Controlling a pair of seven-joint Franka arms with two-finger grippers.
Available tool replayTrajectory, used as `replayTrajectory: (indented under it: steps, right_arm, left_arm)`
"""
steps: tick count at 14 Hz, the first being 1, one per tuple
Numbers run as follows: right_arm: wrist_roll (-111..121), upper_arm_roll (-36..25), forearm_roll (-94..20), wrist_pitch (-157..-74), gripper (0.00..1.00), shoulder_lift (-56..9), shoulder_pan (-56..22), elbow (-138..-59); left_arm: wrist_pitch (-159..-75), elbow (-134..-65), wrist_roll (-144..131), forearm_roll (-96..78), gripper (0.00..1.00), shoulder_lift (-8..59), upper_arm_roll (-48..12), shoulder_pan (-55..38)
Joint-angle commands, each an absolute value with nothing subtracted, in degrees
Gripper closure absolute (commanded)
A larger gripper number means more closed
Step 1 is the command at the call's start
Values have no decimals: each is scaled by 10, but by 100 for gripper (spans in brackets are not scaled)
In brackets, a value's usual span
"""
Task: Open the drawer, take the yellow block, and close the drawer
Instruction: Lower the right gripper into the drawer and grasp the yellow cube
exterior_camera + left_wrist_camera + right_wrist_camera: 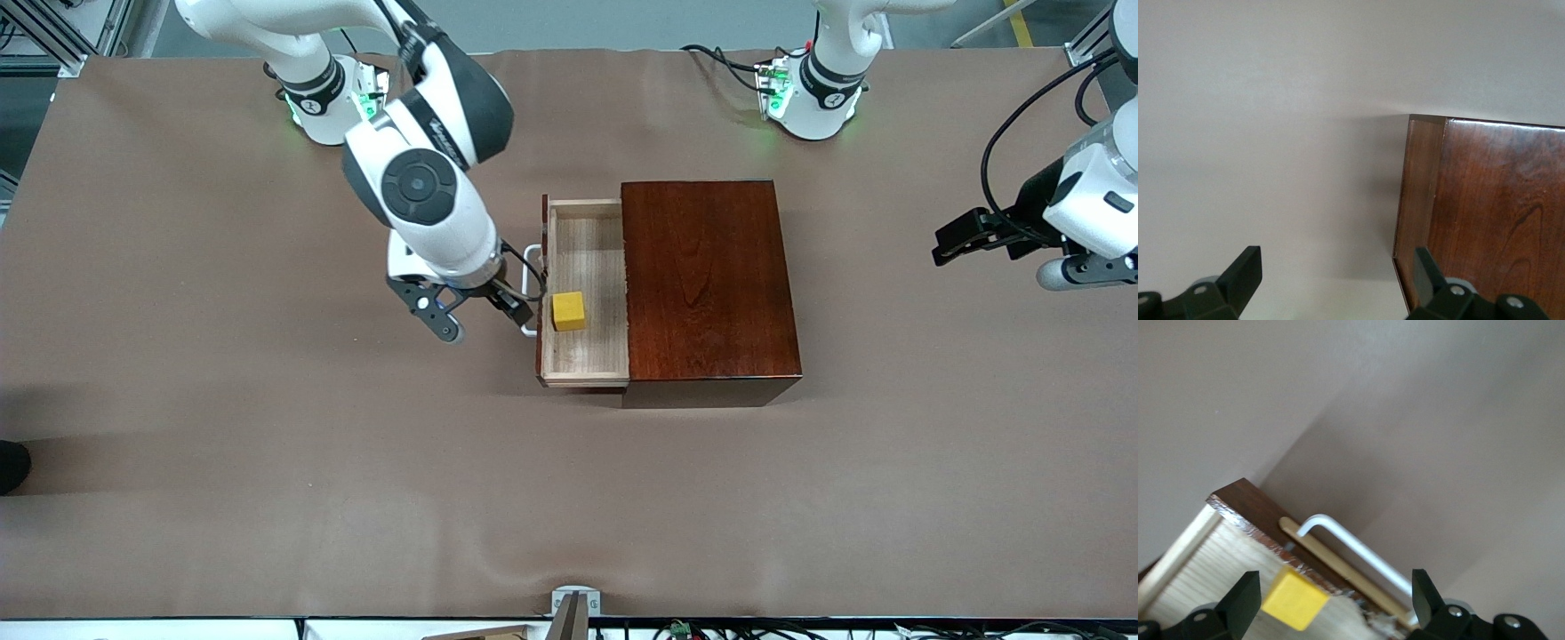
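Observation:
The drawer (pixel 591 258) stands pulled out of the dark reddish-brown box (pixel 711 284) toward the right arm's end of the table. The yellow block (pixel 569 311) lies on its pale floor near the dark front, just inside the white loop handle (pixel 532 289). My right gripper (pixel 484 322) is open and empty, high above the table near the handle, outside the drawer. In the right wrist view the block (pixel 1295 599), the handle (pixel 1351 543) and the drawer front show between the open fingers (pixel 1245 597). My left gripper (pixel 965 238) is open and empty, waiting toward the left arm's end.
The brown table cover (pixel 356 462) spreads all around the box. The left wrist view shows the box's corner (pixel 1491 213) by one finger of the open left gripper (pixel 1336 280), with bare table under it.

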State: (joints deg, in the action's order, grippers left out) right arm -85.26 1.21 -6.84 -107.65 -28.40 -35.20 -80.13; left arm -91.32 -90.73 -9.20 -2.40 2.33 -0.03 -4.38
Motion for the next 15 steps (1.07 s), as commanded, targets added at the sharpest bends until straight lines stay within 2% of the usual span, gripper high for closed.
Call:
replayTrajectory:
  steps: [1,3,7,15]
  right_arm:
    - [-963,6,-102,-1133,0,-312,-362,-780]
    - [-1026,8,-105,-1175,0,-330,-374,-777]
    - [-1113,11,-104,-1181,0,-381,-407,-737]
    - [-1236,11,-99,-1175,0,-380,-415,-761]
  left_arm:
    - [-923,-920,-86,-23,0,14,-3,-39]
    - [-923,-919,-85,-24,0,15,-3,-37]
    - [-923,-918,-85,-23,0,17,-3,-39]
    - [-923,-918,-85,-23,0,17,-3,-39]
